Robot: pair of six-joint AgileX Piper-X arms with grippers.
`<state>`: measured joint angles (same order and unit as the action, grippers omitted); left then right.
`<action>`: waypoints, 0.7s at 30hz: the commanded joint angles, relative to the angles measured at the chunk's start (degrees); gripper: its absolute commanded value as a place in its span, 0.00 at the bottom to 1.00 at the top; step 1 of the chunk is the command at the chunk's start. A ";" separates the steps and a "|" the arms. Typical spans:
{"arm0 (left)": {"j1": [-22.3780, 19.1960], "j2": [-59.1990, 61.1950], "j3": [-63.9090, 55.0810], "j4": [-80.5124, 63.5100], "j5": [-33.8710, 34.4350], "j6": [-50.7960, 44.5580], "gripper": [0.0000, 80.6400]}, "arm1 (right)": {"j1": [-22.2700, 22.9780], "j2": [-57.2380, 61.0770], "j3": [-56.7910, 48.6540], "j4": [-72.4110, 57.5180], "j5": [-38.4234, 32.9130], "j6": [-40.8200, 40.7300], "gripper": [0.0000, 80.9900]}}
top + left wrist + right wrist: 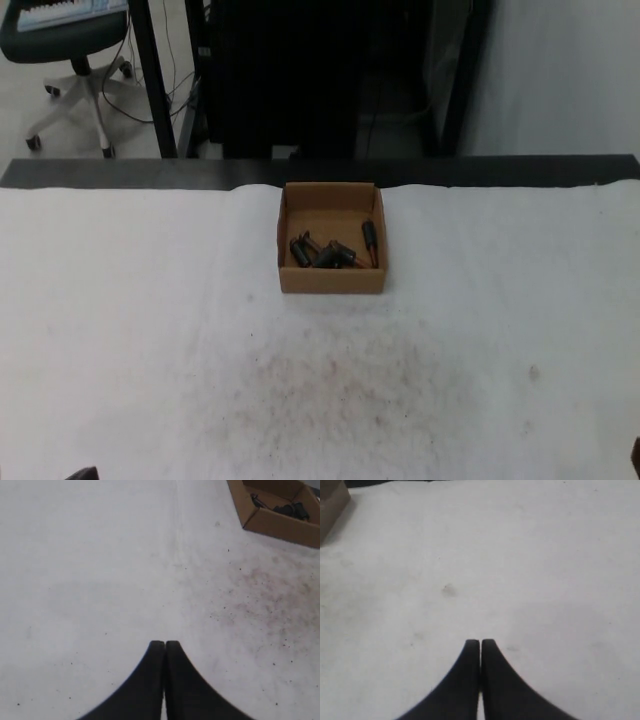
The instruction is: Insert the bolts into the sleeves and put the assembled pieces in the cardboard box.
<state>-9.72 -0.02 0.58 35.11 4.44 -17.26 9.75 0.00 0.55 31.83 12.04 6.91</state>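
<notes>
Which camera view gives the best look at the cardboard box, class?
The high view: it looks down into the whole cardboard box, with dark pieces lying inside. The left wrist view cuts it off at the picture's edge; the right wrist view catches a bit of outer wall.

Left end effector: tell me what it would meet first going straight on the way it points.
Probably the white bench cover: the left end effector, shut, points at bare cloth. The cardboard box sits off to one side of that line, though depth is unclear.
</notes>
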 commanded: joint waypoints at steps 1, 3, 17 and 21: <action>-0.29 0.02 -0.58 0.02 -0.07 5.68 0.00 | 0.15 0.00 -0.55 0.46 1.34 -8.22 0.01; -0.29 0.02 -0.58 0.02 -0.07 5.69 0.00 | 0.15 0.00 -0.55 1.25 4.11 -11.52 0.01; -0.29 0.02 -0.58 0.02 -0.07 5.69 0.00 | 0.15 0.00 -0.55 1.39 11.57 -12.02 0.01; -0.29 0.02 -0.58 0.02 -0.07 5.69 0.00 | 0.15 0.00 -0.55 1.39 11.57 -12.02 0.01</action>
<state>-9.72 -0.02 0.58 35.11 4.44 -11.65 9.75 0.00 0.55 33.48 23.22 -4.71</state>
